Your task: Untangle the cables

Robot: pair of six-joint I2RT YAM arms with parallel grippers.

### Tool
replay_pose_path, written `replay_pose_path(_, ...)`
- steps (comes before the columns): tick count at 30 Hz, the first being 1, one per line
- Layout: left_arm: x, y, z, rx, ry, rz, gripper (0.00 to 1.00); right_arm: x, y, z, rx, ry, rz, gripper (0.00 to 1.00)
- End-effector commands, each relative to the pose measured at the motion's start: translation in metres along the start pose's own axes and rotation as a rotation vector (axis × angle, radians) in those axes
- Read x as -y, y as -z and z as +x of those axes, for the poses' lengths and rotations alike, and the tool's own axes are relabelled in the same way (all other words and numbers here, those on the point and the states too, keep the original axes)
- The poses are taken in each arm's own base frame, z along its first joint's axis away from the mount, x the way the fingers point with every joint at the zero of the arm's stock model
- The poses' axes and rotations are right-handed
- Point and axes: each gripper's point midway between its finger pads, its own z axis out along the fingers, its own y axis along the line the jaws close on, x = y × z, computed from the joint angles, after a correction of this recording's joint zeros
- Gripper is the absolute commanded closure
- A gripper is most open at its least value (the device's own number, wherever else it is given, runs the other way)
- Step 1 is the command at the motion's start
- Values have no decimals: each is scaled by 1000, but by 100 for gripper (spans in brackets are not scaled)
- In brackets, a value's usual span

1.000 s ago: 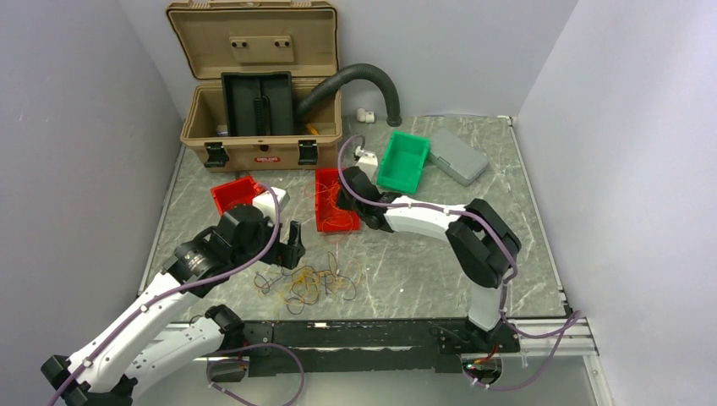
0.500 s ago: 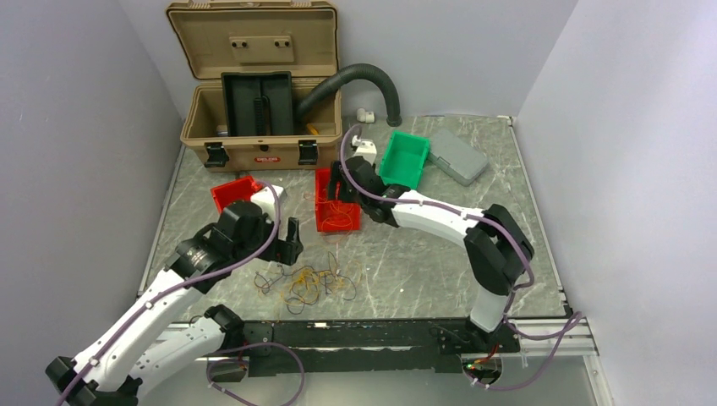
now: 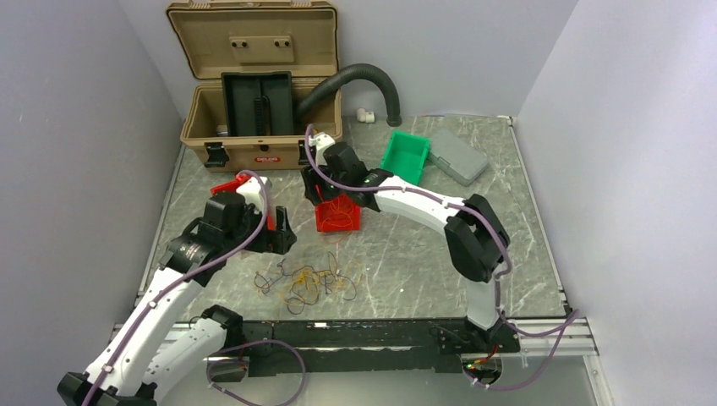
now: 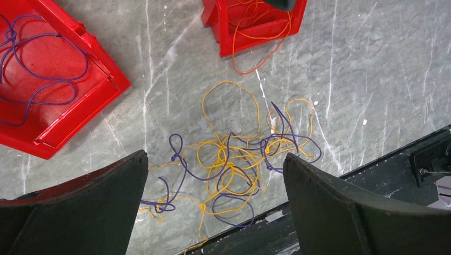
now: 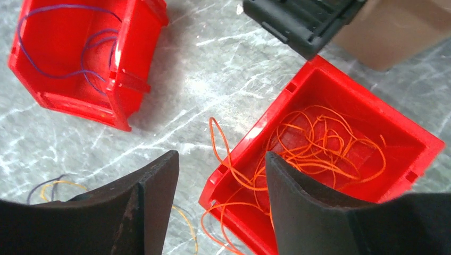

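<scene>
A loose tangle of yellow and dark purple cables (image 3: 309, 283) lies on the marble table near its front edge. My left gripper (image 3: 283, 237) hovers above and just behind it, open, and the knot of cables (image 4: 230, 166) shows between its fingers. Orange cables (image 5: 319, 143) fill a red bin (image 5: 255, 133), with one loop hanging over the rim. My right gripper (image 5: 220, 159) stands open above that bin's (image 3: 336, 216) back-left corner, holding nothing. Purple cables (image 4: 37, 69) lie in a second red bin (image 4: 64, 122), which is partly hidden by my left arm in the top view.
An open tan toolbox (image 3: 258, 110) stands at the back, with a black ribbed hose (image 3: 363, 80) arching from it. A green bin (image 3: 404, 156) and a grey case (image 3: 457, 156) sit at the back right. A black rail (image 3: 355, 334) runs along the near edge.
My right gripper has opened and moved left and back from over the orange bin toward the toolbox. My left arm has drawn back a little from the tangle, still open.
</scene>
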Motion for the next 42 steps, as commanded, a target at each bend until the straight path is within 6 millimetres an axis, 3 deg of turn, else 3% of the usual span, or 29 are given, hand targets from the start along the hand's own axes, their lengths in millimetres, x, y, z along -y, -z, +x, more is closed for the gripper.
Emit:
replay_pose_path(1,9,12,-19,67,-23,48,1,-8,-13,0,-49,135,-78,39)
replay_pose_path(4,7,12,-17,64,-22,42,0,-8,-22,1,-57,141,-82,45)
replay_pose_path(7,5,11,-16,58,-25,37,1,-7,-26,6,-67,138,-81,58)
replay_pose_path(12,4,10,-15,50,-27,33,1,2,-19,1,-29,120,-28,100)
replay_pose_path(17,3,10,-15,49,-28,29,1,23,0,-13,71,11,18,100)
replay_pose_path(21,4,7,-11,38,-25,37,1,56,6,-4,76,-117,97,100)
replay_pose_path(24,7,1,-5,12,-13,63,1,75,0,10,31,-142,182,100)
replay_pose_path(30,16,-18,17,-104,15,134,1,84,-32,42,-80,-163,210,100)
replay_pose_path(31,17,-20,20,-120,19,140,1,84,-34,41,-87,-165,218,97)
replay_pose_path(33,18,-23,25,-142,25,150,2,82,-31,30,-70,-162,211,77)
replay_pose_path(35,19,-26,30,-159,29,163,3,78,-21,13,-28,-161,198,66)
replay_pose_path(42,24,-34,42,-201,24,196,5,59,38,-29,67,-167,149,44)
